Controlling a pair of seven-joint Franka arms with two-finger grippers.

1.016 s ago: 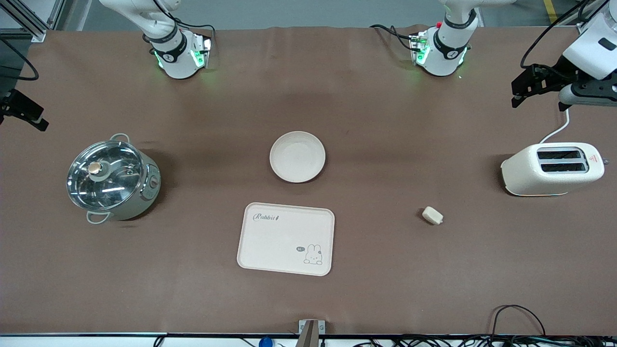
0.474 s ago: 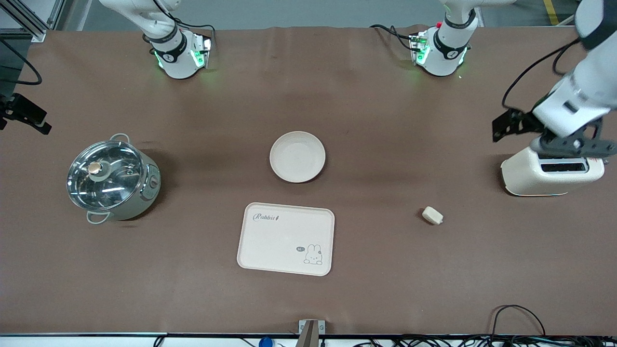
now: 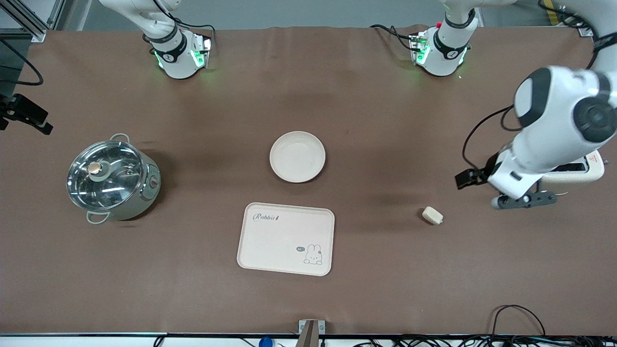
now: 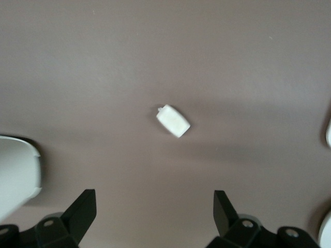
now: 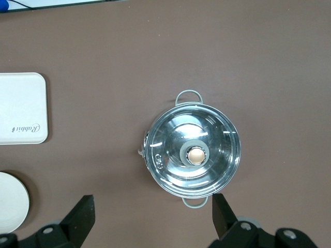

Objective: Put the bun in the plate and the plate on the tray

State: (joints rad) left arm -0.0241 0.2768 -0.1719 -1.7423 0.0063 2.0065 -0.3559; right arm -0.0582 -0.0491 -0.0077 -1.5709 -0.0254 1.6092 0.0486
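In the front view, the bun (image 3: 432, 215) is seen on the desk (image 3: 193, 299) toward the left arm's end, with the plate (image 3: 297, 156) at mid-desk and the tray (image 3: 286, 238) nearer the front edge. The left gripper (image 3: 523, 200) is held over the desk between bun and toaster (image 3: 585, 171).

In the left wrist view, its fingers (image 4: 83, 209) are spread apart above the bun (image 4: 173, 121).

In the right wrist view, the right gripper (image 5: 152, 217), fingers parted, is held over the pot (image 5: 192, 154).

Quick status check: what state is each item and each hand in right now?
bun: loose on the table, not held.
plate: empty, on the table.
tray: empty.
pot: lid on.
left hand: open, above the bun.
right hand: open, waiting above the pot.
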